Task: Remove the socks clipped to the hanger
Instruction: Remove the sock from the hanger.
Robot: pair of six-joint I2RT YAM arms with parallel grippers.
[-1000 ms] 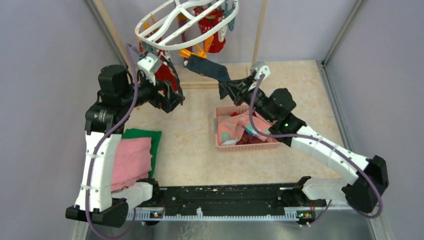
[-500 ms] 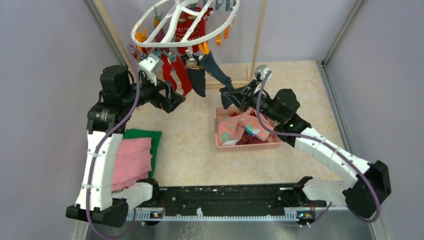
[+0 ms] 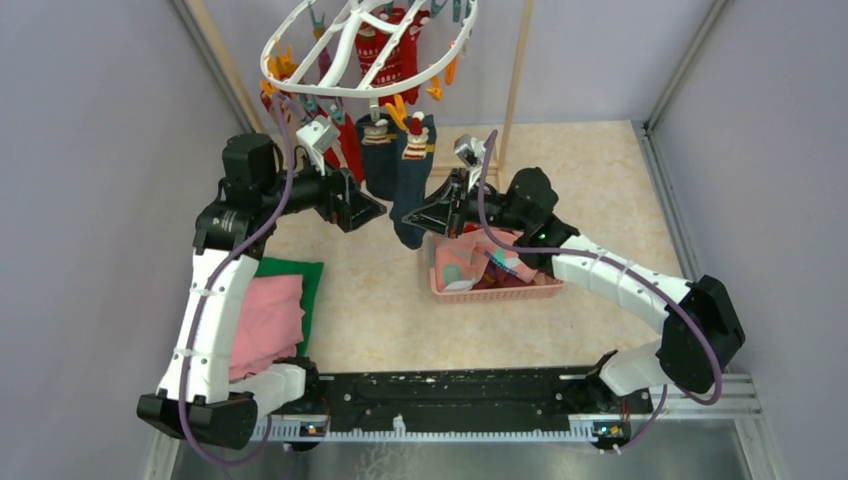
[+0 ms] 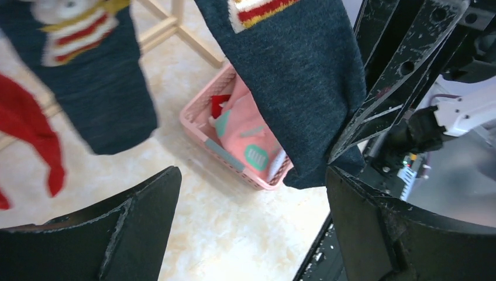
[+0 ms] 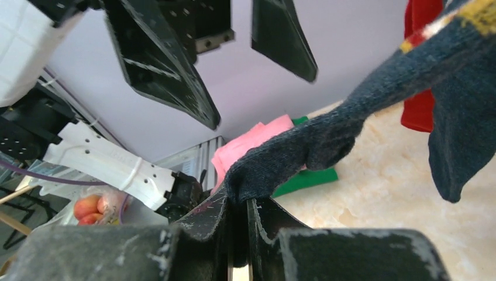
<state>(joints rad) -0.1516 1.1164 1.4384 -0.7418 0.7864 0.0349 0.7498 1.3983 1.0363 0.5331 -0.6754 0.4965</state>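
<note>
Sock, dark navy knit [image 3: 412,170], clipped to white plastic oval hanger's near rim; right hand [image 5: 237,202] pinches its toe, likely to pull it free; left hand [image 3: 362,203] gapes empty.

- The hanger [image 3: 340,45] runs off the top edge of the top view, so its far side does not show.
- In the left wrist view the navy sock [image 4: 304,88] is cut off at the top. Its clip cannot be seen there.
- The toe of the navy sock goes down between the right gripper's [image 5: 237,204] fingers and is hidden there.
- The right arm covers part of the pink basket [image 3: 495,293].
- The left arm hides part of the pink cloth [image 3: 265,320].
- A small orange blob [image 5: 93,208] is too blurry to tell what it is.
</note>
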